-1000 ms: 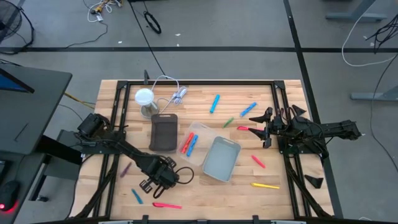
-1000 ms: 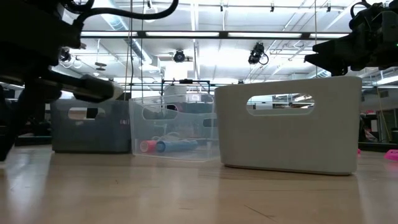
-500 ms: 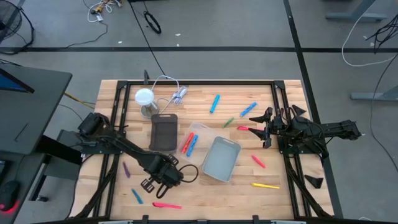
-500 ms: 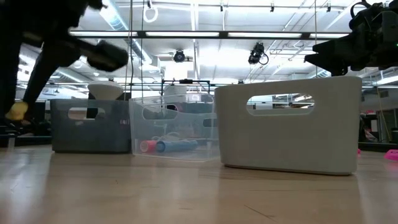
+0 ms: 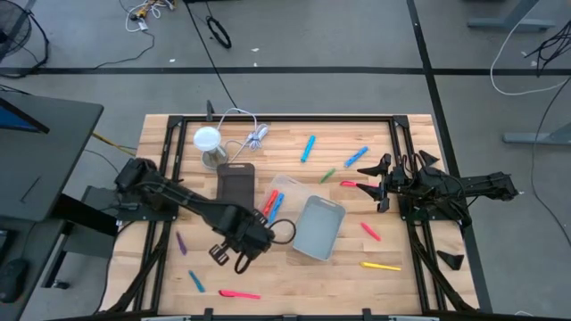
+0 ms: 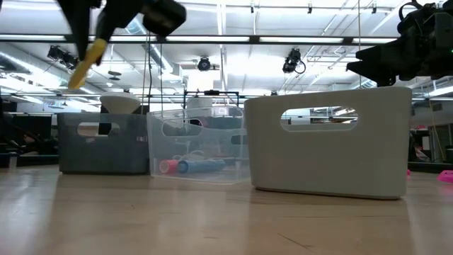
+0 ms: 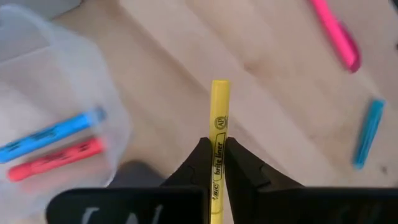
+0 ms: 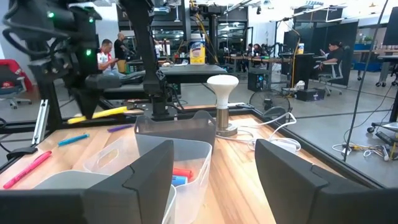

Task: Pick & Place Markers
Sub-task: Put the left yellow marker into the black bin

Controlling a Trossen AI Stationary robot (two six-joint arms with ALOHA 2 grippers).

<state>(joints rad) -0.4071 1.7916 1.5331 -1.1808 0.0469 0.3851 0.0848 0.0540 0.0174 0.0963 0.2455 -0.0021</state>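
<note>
Above table beside clear bin [image 5: 284, 189] — left claw [image 7: 214, 163] clamped on yellow marker [image 7: 217, 124]; right claw [image 5: 382, 185] wide, holding nothing

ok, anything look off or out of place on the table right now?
Nothing damaged or spilled. Loose markers lie scattered over the table, e.g. a pink one near the front edge; that's the job. The left gripper is shut on a yellow marker, lifted above the table near the clear bin. The right gripper waits open.
</note>
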